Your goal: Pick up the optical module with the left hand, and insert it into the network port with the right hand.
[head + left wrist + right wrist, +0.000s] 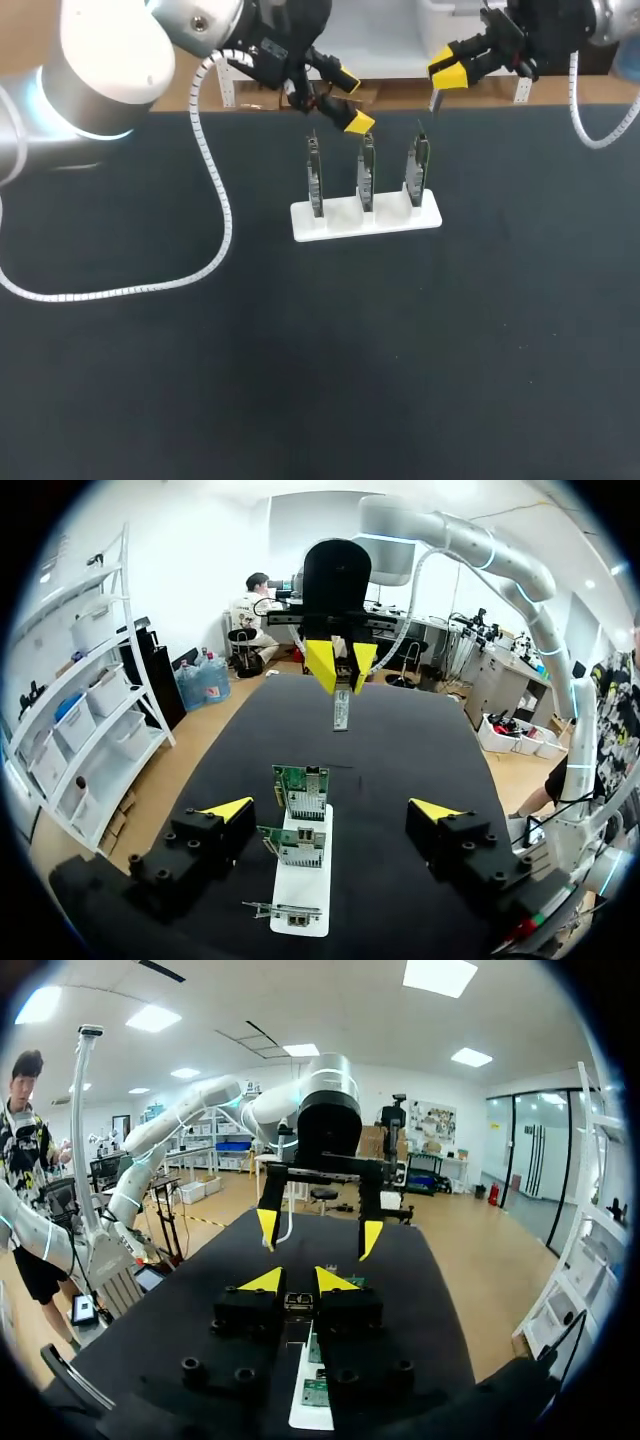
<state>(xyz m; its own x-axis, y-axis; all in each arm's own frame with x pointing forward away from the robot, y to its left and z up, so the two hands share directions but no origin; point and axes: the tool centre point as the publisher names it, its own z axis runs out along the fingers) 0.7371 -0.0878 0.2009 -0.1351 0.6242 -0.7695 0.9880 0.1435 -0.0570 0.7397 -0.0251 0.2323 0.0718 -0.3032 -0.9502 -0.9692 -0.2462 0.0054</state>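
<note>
Starting with the head view, we find the left pincer (352,100) hanging open just above the far side of the white stand (365,220); the stand sits at the far middle of the dark surface (300,360) with three network cards (366,170) upright in it; the right pincer (447,70) hovers to the far right, tips close together, its load too small to tell here.

From the left wrist view, our own fingers stand wide apart with nothing gripped and the stand below them; opposite, the right pincer clamps the optical module (341,708), which hangs from its tips above the surface, apart from the cards.

From the right wrist view, the module sits pinched between the yellow tips; the left pincer faces it, empty.

We judge pickup and handover done; insertion into a network port, too small to pick out, is left.
</note>
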